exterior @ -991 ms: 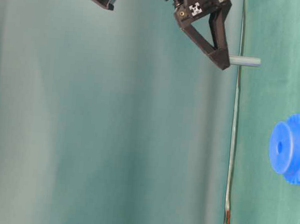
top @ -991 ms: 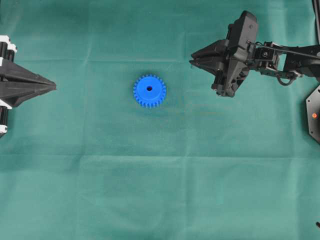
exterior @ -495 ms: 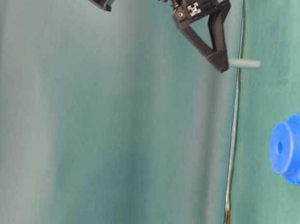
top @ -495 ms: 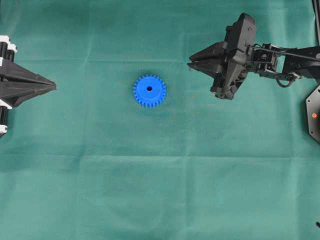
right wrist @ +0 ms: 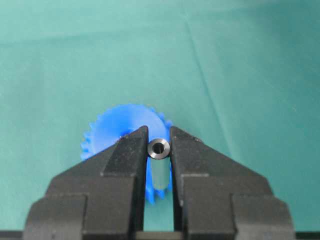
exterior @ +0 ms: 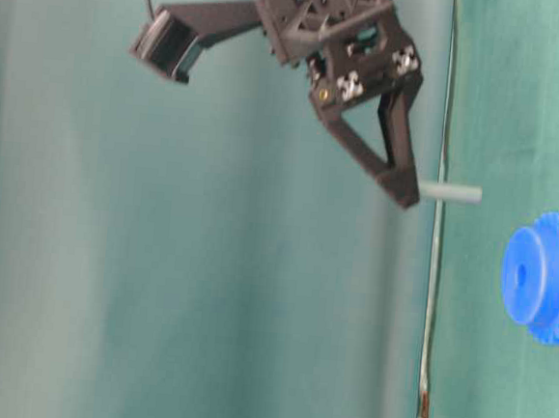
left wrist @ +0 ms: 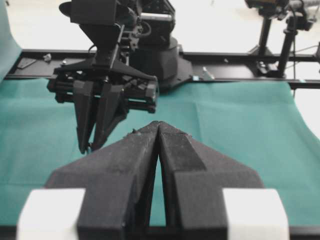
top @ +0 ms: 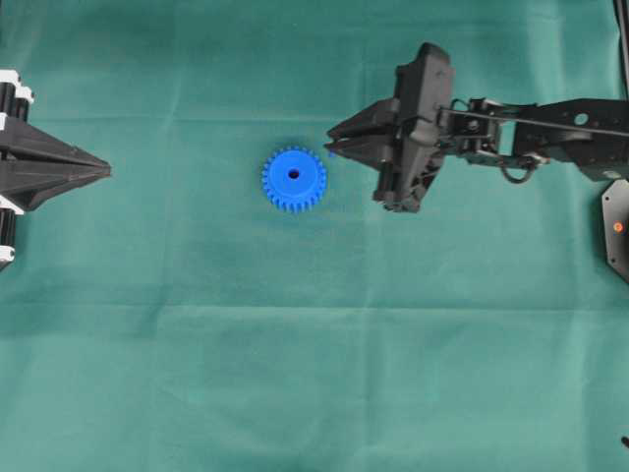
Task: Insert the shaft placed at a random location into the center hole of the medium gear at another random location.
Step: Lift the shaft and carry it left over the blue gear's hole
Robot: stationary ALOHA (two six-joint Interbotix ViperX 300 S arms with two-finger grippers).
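Observation:
The blue medium gear (top: 294, 179) lies flat on the green cloth, its dark center hole (top: 294, 174) facing up. My right gripper (top: 334, 150) hovers just right of the gear, shut on the shaft (right wrist: 159, 148). In the right wrist view the shaft's shiny round end sits between the fingertips, with the gear (right wrist: 120, 126) partly hidden behind them. From table level the shaft (exterior: 450, 192) sticks out of the gripper (exterior: 408, 194) toward the cloth, off to one side of the gear (exterior: 545, 278) and apart from it. My left gripper (left wrist: 158, 125) rests shut and empty at the left edge (top: 103, 172).
Green cloth (top: 314, 374) covers the whole table. A black fixture (top: 617, 226) with an orange dot sits at the right edge. In the left wrist view, a black rail (left wrist: 240, 54) and stands (left wrist: 287, 35) run behind the table.
My right arm has carried the shaft leftward, from well right of the gear to just beside it. The gear and left gripper have not moved.

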